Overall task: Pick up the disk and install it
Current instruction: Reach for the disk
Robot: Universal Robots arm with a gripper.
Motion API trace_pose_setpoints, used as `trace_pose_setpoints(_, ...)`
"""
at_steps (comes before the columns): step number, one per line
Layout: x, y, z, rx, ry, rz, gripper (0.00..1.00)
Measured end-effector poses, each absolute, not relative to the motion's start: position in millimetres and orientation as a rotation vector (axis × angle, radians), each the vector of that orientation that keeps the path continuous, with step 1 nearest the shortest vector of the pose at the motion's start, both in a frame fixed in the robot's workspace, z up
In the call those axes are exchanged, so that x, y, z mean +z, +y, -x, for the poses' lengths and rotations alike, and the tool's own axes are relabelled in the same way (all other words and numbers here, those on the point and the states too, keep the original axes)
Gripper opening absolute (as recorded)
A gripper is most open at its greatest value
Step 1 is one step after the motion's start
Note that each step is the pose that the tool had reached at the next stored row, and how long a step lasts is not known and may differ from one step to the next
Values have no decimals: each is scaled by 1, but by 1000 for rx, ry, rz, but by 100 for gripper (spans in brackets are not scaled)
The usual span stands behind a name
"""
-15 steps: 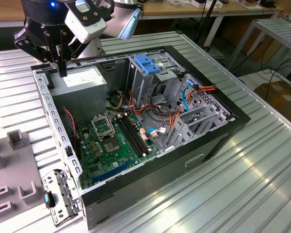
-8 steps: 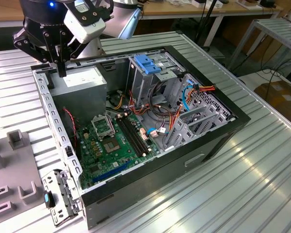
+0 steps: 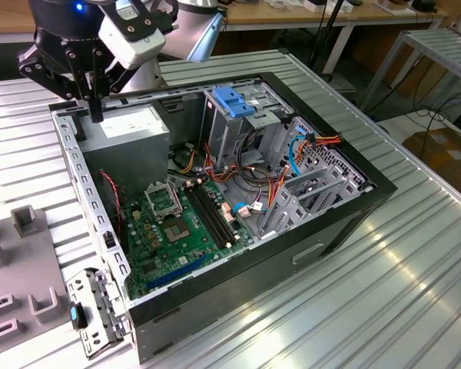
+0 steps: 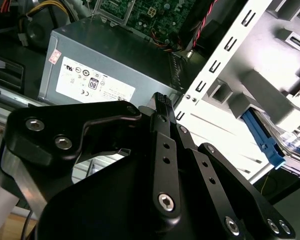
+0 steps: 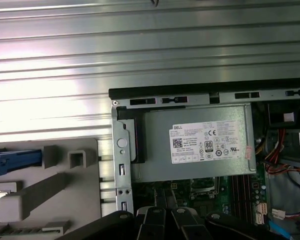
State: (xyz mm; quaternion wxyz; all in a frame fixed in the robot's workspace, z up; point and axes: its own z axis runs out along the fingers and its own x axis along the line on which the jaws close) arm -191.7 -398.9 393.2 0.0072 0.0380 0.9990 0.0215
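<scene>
The disk rests in a grey holder beside the open computer case; its blue carrier frame and a bit of white label show. In the second wrist view the disk appears as a blue edge behind the case's white side wall. My gripper hangs over the case's back corner at the exterior view's left, just above the grey power supply. Its fingers lie close together with nothing between them, as seen on the gripper in the first wrist view and on the gripper in the second. It is well apart from the disk.
Inside the case sit a green motherboard, loose cables and a metal drive cage with a blue latch. A grey slotted holder and a metal bracket lie at the exterior view's left. Ribbed aluminium table surrounds the case.
</scene>
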Motion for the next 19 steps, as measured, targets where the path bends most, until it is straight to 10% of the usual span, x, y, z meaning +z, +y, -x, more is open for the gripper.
trace_pose_setpoints(19, 393, -399, 202, 67, 3126, -119, 11)
